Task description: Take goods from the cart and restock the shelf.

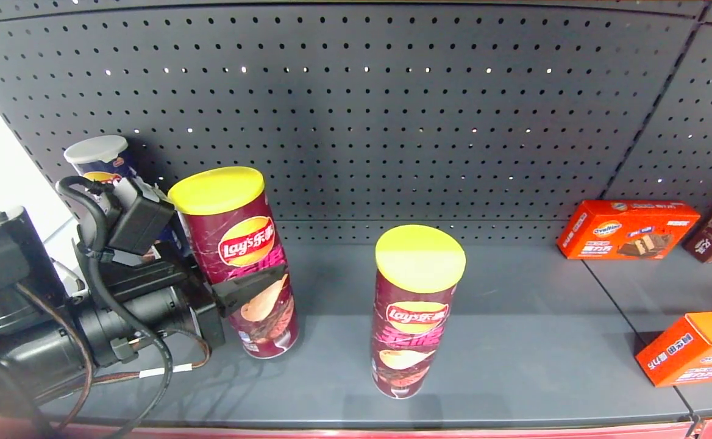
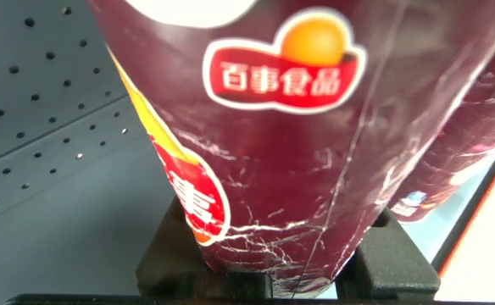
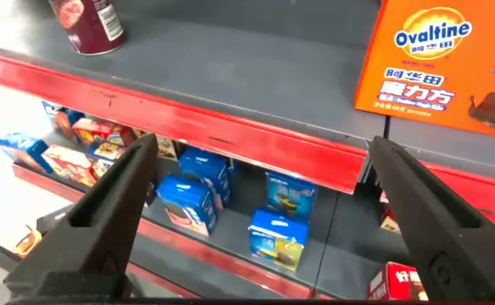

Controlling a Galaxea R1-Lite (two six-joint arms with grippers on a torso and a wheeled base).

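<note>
Restock: left claw [image 1: 243,291] gripped a chip can [image 1: 234,244] at the shelf [image 1: 514,341].
The chip can leaned over the shelf's left part, a second can [image 1: 414,317] upright mid-shelf; right claw [image 3: 260,144] spread wide, holding nothing, near the red front edge [image 3: 230,127].

left arm [image 1: 130,311] — black, cylindrical | black cables [image 1: 96,277], white tag [image 1: 182,367] | right gripper [image 3: 262,144] — black wedge fingers

The left arm [image 1: 118,317] is lying nearly level, coming in from the robot's left. The left gripper [image 1: 243,292] is clamping a can [image 1: 228,225] around its middle, with one finger [image 1: 249,285] crossing the front. The right gripper [image 3: 269,212] is hanging with its dark fingers [image 3: 103,220] spread wide, gripping nothing.
</note>
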